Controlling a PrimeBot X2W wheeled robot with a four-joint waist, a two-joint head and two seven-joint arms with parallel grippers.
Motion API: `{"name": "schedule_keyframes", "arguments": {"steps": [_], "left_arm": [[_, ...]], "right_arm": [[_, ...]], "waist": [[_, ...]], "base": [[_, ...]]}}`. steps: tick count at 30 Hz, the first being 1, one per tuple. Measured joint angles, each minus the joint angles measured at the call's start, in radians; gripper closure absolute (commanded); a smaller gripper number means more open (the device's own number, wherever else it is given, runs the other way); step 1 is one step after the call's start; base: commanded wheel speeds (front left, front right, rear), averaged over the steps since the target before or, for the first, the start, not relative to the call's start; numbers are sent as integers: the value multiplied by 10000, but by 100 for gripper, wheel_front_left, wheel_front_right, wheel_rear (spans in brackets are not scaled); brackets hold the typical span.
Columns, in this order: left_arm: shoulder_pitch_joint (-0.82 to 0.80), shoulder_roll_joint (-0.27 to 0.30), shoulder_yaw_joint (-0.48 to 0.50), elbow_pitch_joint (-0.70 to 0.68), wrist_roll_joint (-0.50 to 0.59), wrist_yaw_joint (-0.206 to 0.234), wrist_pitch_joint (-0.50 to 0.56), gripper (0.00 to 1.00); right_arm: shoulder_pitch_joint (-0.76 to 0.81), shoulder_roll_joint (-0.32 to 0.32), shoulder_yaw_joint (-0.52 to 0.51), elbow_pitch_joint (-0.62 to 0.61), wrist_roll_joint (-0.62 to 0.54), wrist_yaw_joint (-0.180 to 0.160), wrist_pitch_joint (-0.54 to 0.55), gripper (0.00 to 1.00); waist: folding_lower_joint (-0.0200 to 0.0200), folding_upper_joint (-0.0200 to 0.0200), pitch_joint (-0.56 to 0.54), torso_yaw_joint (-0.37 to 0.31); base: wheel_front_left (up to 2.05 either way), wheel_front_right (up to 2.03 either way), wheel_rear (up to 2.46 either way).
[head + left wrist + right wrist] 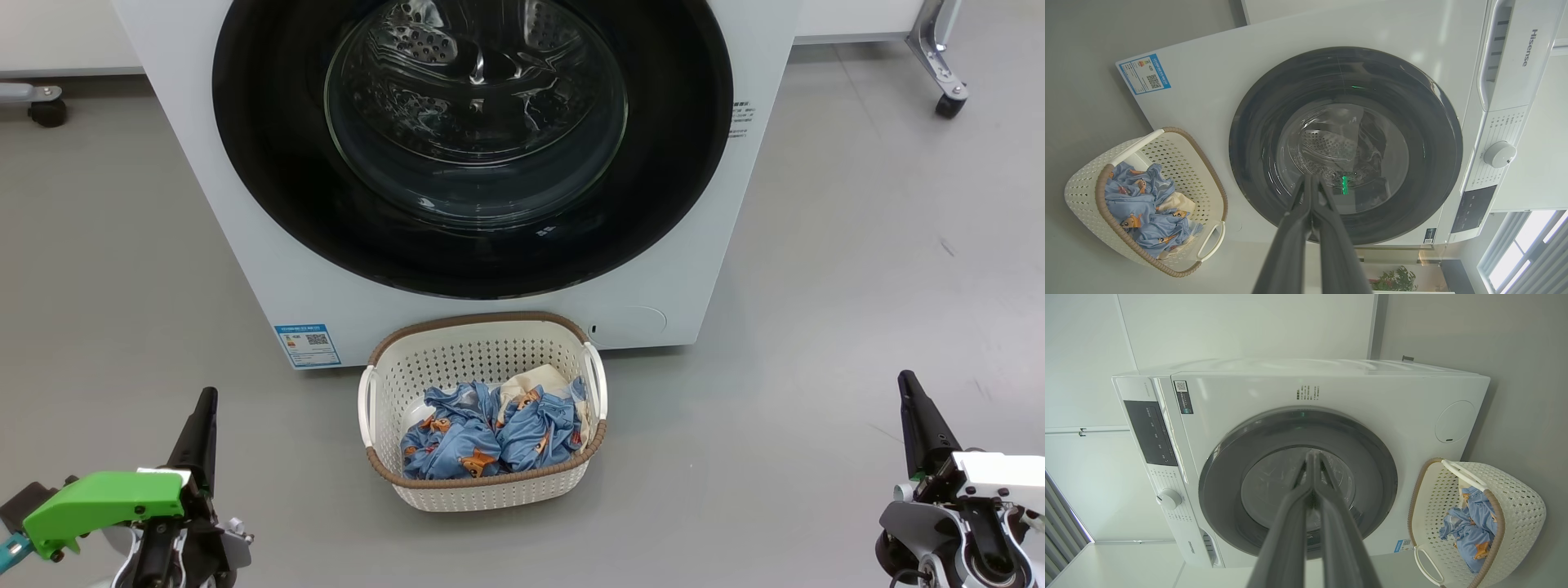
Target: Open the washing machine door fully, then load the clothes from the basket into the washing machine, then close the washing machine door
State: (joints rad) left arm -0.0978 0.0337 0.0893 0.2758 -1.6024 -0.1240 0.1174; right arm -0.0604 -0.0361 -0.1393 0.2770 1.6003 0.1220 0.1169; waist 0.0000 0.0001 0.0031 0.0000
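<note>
Door [669,163] shut, blocks drum [408,37]; basket [457,359] top open frm above.

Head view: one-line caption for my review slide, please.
Closed washing machine door, basket of blue clothes on the floor before it, left gripper and right gripper shut and empty.

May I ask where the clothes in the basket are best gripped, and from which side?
Pinch a raised fold of the clothes from straight above: the basket walls enclose every side, its top is open, and the crumpled fabric offers ridges.
</note>
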Motion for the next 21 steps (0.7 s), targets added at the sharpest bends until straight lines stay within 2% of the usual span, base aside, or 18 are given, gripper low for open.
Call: {"name": "schedule_keyframes", "arguments": {"steps": [21], "left_arm": [[0,0,-2,-2,0,0,0,100]], "right_arm": [[0,0,0,0,0,0,0,100]], "waist": [[0,0,0,0]], "base": [[0,0,0]]}}
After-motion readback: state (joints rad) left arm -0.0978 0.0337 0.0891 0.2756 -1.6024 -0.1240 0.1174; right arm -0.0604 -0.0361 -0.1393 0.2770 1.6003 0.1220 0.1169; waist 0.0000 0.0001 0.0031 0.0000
